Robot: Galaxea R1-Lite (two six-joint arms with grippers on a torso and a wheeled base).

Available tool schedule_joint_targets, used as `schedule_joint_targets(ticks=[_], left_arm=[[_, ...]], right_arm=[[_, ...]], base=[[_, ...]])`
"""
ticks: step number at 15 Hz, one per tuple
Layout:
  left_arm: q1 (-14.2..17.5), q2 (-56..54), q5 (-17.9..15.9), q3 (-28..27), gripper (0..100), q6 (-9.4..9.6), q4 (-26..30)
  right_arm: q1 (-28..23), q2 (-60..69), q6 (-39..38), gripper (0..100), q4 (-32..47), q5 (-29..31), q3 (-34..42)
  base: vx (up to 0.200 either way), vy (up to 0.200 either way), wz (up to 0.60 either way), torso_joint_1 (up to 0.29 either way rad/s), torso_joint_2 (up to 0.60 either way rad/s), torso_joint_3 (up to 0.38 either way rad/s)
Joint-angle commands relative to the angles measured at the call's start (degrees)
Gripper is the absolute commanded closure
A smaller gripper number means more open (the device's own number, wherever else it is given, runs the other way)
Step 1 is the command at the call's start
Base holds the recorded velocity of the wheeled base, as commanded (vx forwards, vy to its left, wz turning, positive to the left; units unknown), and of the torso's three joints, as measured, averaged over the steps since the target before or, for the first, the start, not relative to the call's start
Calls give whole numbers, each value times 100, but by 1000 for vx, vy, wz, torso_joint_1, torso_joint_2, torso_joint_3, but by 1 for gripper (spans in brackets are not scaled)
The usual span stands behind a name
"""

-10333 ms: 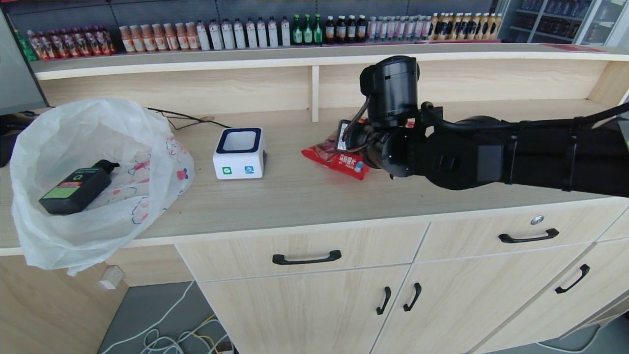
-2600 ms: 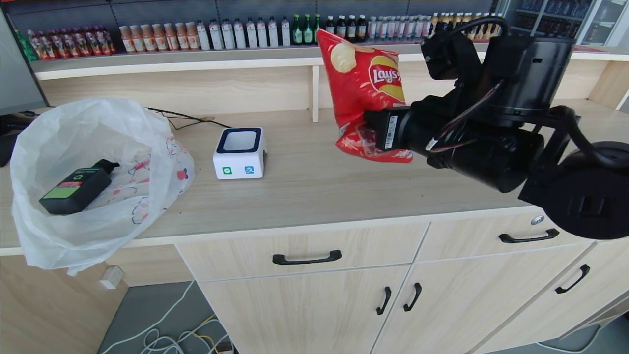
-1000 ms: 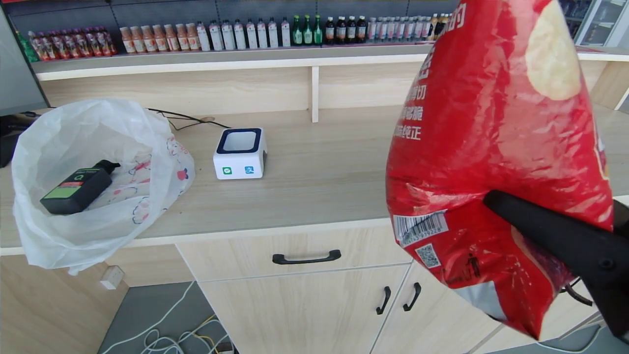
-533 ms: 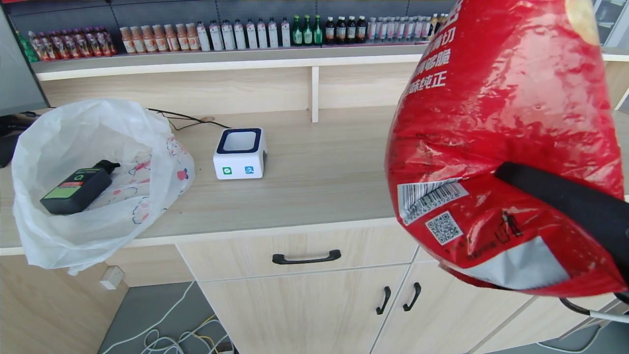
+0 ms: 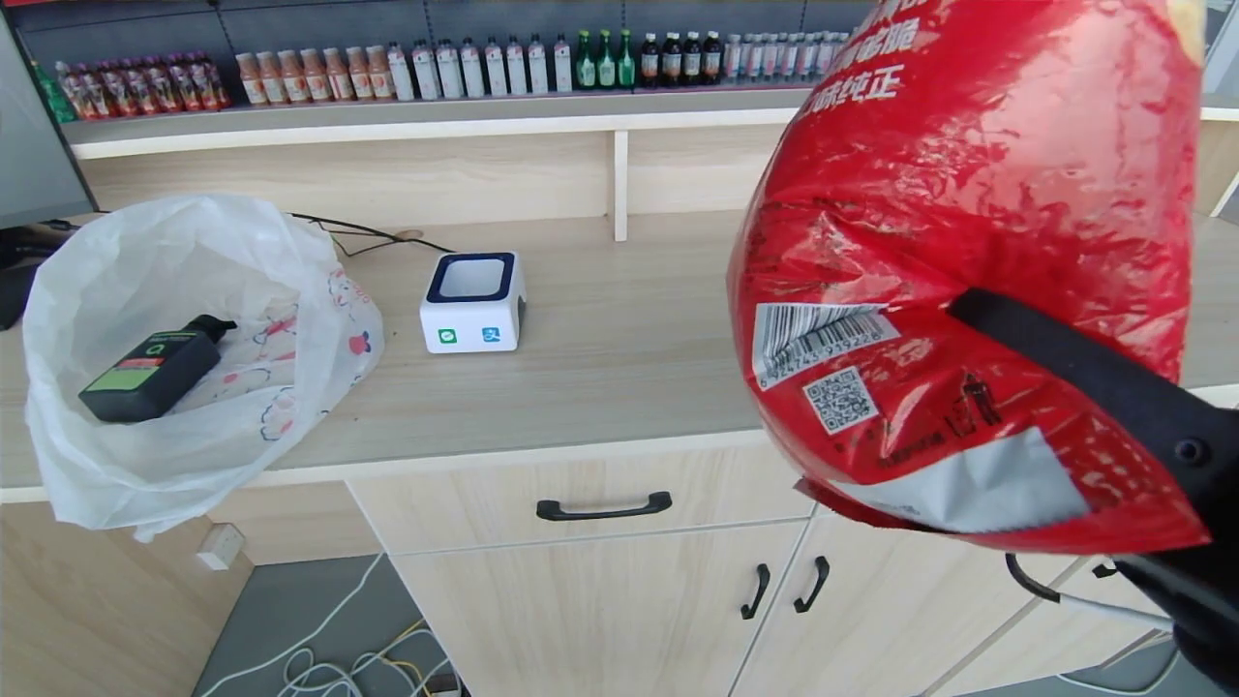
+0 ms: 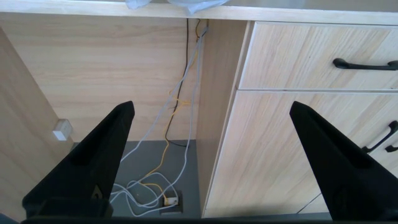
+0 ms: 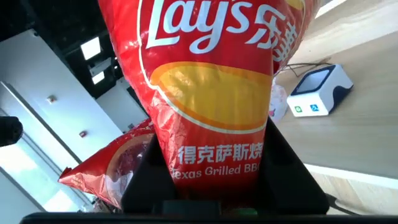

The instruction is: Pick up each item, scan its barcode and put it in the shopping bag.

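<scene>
A big red chip bag (image 5: 968,252) hangs close in front of the head view, its barcode (image 5: 818,334) and square code facing me. My right gripper (image 5: 1074,378) is shut on its lower part; one black finger (image 5: 1065,373) crosses the bag. In the right wrist view the chip bag (image 7: 211,93) fills the space between the jaws. The white barcode scanner (image 5: 472,302) sits mid-counter. At the left stands the white shopping bag (image 5: 184,358) with a dark bottle (image 5: 150,371) inside. My left gripper (image 6: 211,168) is open, low beside the cabinets.
The wooden counter (image 5: 600,368) has a raised shelf behind it lined with drink bottles (image 5: 503,63). Drawers and cabinet doors with black handles (image 5: 603,507) lie below the counter edge. Cables (image 6: 158,186) trail on the floor under the counter's left end.
The right gripper lifted the chip bag off the counter and brought it near the head camera. Over the last second the bag rose and turned, its barcode shifting up and left.
</scene>
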State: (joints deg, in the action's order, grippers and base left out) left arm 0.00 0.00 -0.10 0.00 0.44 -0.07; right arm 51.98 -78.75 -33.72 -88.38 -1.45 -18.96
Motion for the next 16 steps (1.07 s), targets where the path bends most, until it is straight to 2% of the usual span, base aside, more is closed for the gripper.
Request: schedule_joint_targets(ticks=[1,8,16], left_arm=[[-9,0,1,0,0,0,-1],[0,0,1,0,0,0,-1],[0,0,1,0,0,0,-1]], right_arm=[[111,-633,-56,100,-162,-4,147],[348,-633,-636,100,-162,4,-179],[348,-325,-671,100,-162,4,-29]], base=[[0,0,0,0,0,0],[0,0,0,0,0,0],[0,0,0,0,0,0]])
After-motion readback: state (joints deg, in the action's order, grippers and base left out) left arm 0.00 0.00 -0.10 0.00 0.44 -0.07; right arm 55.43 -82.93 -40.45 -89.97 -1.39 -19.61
